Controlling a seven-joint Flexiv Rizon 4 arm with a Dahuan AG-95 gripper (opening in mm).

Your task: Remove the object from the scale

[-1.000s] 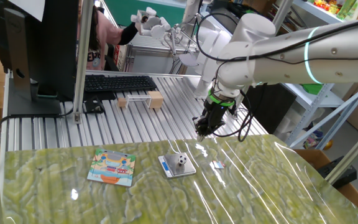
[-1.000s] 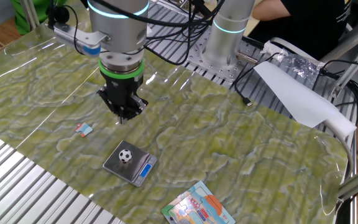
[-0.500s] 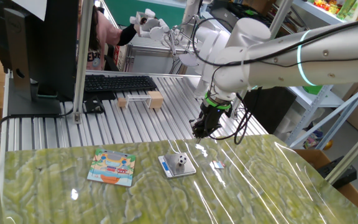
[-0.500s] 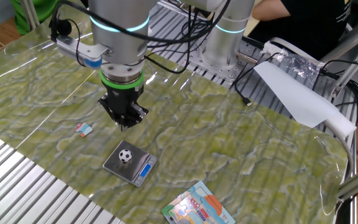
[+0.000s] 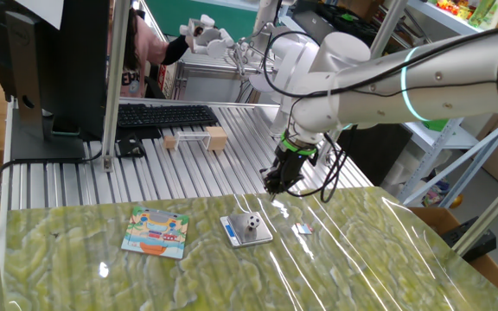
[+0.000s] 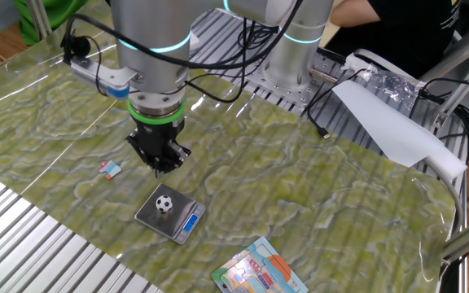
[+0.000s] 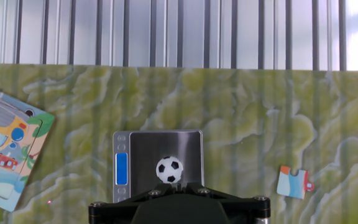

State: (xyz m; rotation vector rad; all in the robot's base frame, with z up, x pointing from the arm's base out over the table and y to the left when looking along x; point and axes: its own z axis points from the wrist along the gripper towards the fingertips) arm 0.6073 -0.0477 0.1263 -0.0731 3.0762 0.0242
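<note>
The tiny soccer ball (image 5: 253, 224) sits on the silver platform of the small pocket scale (image 5: 263, 234) on the green marbled mat. In the other fixed view the ball (image 6: 164, 203) rests mid-platform on the scale (image 6: 148, 216), whose blue display is at its right end. My gripper (image 6: 159, 169) hangs above the mat just behind the scale, fingers together and empty; it also shows in both fixed views (image 5: 272, 188). In the hand view the ball (image 7: 169, 169) lies on the scale (image 7: 148, 146) right ahead of my gripper (image 7: 173, 185).
A colourful illustrated card (image 5: 156, 231) lies left of the scale. A small white-blue scrap (image 5: 304, 229) lies to its right. A keyboard (image 5: 162, 115) and wooden blocks (image 5: 216, 138) sit on the slatted table behind the mat. A white sheet (image 6: 389, 122) lies at the far side.
My gripper has shifted a little and come lower, closer to the scale. The ball, scale, card and scrap have not moved.
</note>
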